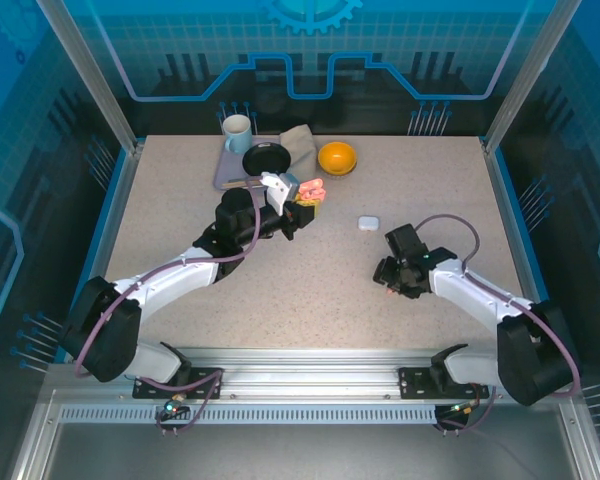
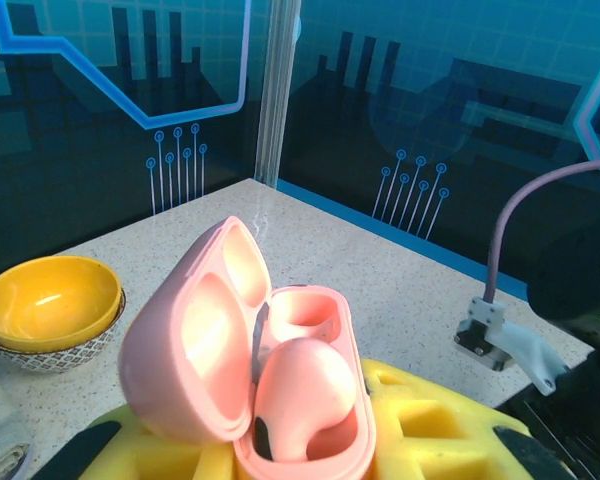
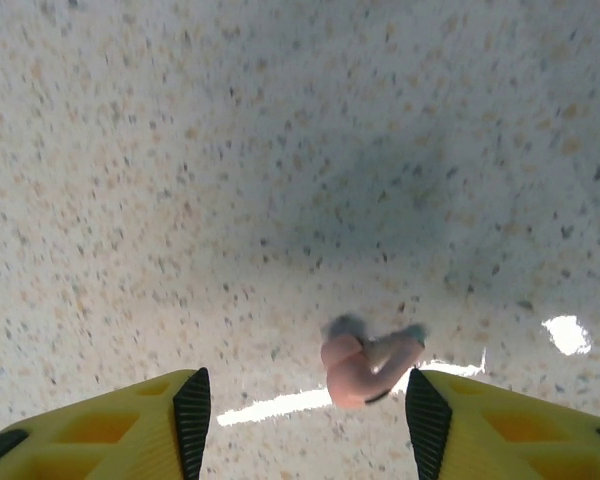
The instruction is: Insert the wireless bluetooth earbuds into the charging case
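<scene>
Earbuds are half done: one pink earbud [image 2: 300, 395] sits in the open pink case [image 2: 195, 340] clenched by the left gripper [image 1: 300, 208]. A second earbud [image 3: 363, 368] lies on the tabletop [image 3: 280, 150] between the right gripper's [image 3: 305, 400] released jaws. Next it likely must pinch it gently and carry it to the empty socket.

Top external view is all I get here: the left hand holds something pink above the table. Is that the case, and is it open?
Observer: Yes, the left wrist view shows the pink case with its lid swung open.
Operator: Any earbuds inside?
Observer: One pink earbud is seated; the other socket is empty.
Operator: And the right hand?
Observer: Its fingers stand apart, a loose pink earbud lying on the table between them.
</scene>
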`<move>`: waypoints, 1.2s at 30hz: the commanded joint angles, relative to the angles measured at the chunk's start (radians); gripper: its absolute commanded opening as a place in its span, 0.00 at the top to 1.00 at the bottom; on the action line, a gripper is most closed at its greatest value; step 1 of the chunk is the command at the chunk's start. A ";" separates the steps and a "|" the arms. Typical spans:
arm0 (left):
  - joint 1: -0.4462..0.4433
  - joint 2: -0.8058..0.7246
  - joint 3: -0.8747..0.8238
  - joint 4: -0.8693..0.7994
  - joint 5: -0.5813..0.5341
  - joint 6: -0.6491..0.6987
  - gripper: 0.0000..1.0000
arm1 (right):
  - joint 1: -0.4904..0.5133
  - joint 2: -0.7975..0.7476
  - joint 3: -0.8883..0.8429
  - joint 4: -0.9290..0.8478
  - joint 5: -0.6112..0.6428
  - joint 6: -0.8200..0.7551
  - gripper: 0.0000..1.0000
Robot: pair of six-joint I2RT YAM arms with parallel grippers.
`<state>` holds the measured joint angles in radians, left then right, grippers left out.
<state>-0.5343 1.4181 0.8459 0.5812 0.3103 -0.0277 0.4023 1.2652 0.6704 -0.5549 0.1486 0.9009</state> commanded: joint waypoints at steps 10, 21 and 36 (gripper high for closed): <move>0.007 -0.019 -0.004 0.020 0.009 -0.015 1.00 | 0.035 0.010 -0.092 0.038 -0.055 0.045 0.50; 0.008 -0.025 -0.008 0.009 0.005 -0.011 1.00 | 0.023 0.144 0.097 0.142 0.043 -0.043 0.53; 0.010 -0.024 -0.024 0.021 0.002 -0.012 1.00 | -0.043 0.126 0.128 0.025 0.017 -0.081 0.54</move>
<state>-0.5335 1.4181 0.8345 0.5812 0.3099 -0.0277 0.3687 1.3682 0.8276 -0.4896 0.1646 0.8043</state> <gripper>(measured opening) 0.231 0.461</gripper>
